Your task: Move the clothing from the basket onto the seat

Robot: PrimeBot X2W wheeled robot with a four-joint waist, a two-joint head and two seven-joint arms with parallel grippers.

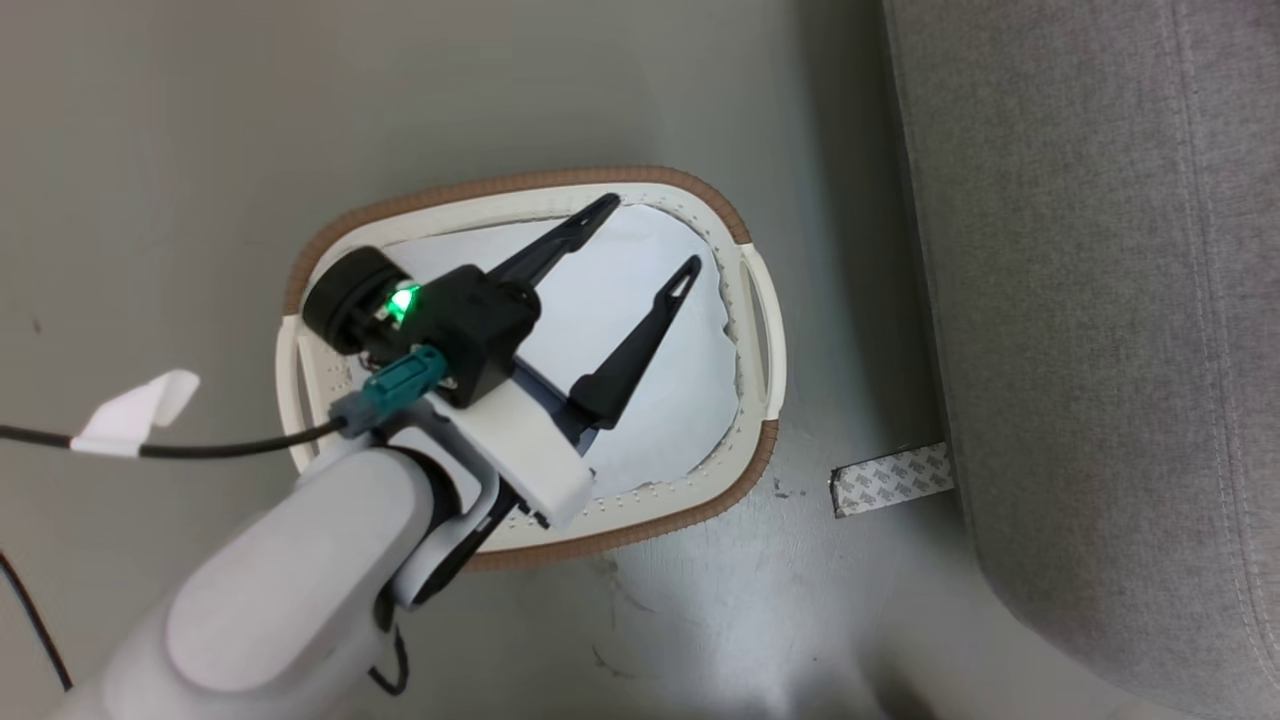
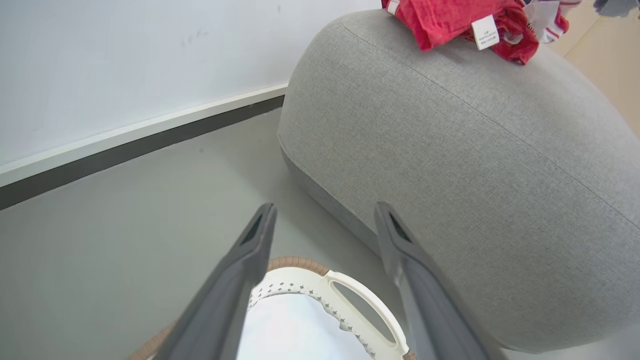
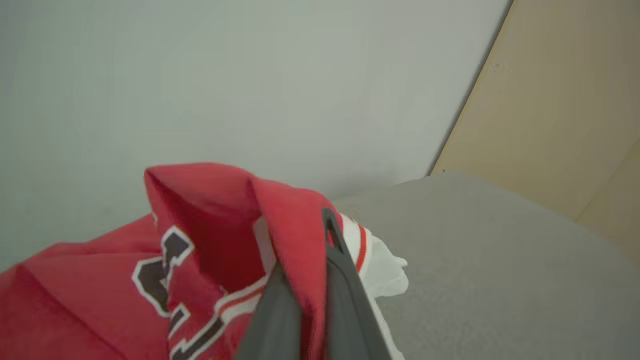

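While L claw (image 1: 650, 233) hangs spread over basket (image 1: 760, 330), tips near rim, R claw (image 3: 307, 260) pinches clothing (image 3: 210, 200) over seat (image 3: 475, 260).

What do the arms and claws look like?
Left arm: pale grey forearm, white bracket, black wrist housing with a green light, teal connector, black cable with a white tape tag. Left claw: two long, tapering dark fingers with slotted tips. Right claw: same dark grey fingers.

Long dark tapered fingers (image 1: 640, 340), pale grey rounded forearm (image 1: 290, 590). Behind the jaws: green lamp (image 1: 403, 300), teal connector (image 1: 400, 385), black cable (image 1: 230, 447).
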